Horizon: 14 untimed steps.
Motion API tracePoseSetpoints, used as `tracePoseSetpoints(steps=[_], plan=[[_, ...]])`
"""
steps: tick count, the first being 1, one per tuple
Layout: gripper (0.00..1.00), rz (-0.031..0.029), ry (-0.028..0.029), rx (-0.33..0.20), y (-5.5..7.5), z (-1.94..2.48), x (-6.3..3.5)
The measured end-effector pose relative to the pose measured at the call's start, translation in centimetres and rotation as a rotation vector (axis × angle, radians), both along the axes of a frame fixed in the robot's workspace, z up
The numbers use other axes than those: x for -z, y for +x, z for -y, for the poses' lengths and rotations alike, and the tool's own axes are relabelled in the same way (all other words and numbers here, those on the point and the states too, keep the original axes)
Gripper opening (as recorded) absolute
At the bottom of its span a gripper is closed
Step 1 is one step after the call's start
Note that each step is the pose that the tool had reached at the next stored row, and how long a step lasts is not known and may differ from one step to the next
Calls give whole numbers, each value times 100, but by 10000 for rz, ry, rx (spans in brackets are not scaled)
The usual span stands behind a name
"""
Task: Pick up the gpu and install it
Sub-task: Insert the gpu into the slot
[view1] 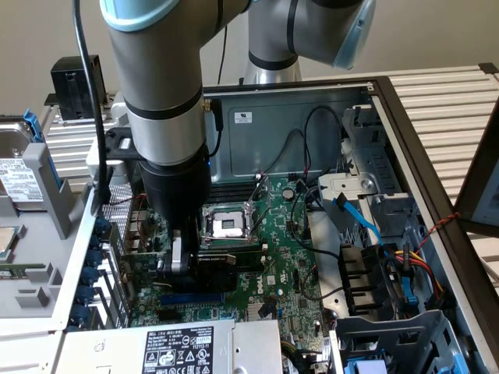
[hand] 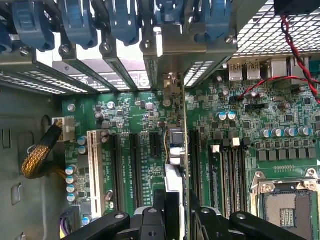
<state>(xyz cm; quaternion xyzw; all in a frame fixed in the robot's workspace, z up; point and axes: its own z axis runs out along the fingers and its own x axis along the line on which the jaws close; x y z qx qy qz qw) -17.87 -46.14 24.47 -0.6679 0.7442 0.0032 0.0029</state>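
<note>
A: What is clamped in the gripper (hand: 172, 212)?

B: The gpu (hand: 174, 150) is pinched edge-on between the 2 fingers (hand: 149, 222), which are closed against its faces. It is held upright over the expansion slots (hand: 135, 170) of the motherboard (hand: 135, 115), with its far end toward the blue latches (hand: 77, 22) at the rear of the case. Whether its edge is already seated cannot be told.

A: How is it judged to handle?

B: It is judged light and stiff, but fragile. The board could be cracked by twisting, and the contacts and small parts are best left untouched. A hold across shroud and board near the top edge, as is seen in the exterior view, is thought soundest. The smooth plastic might slip under a downward push.

A: What can be counted?

B: 1 gpu, 1 gripper, 1 motherboard, 1 empty processor socket (view1: 226, 226), 1 white slot (hand: 95, 170) and at least 5 blue latches are counted.
</note>
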Motion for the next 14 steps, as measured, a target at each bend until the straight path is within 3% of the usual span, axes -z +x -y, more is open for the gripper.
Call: tracePoseSetpoints(steps=[14], plan=[[28, -1, -4, -10, 0, -9, 22]])
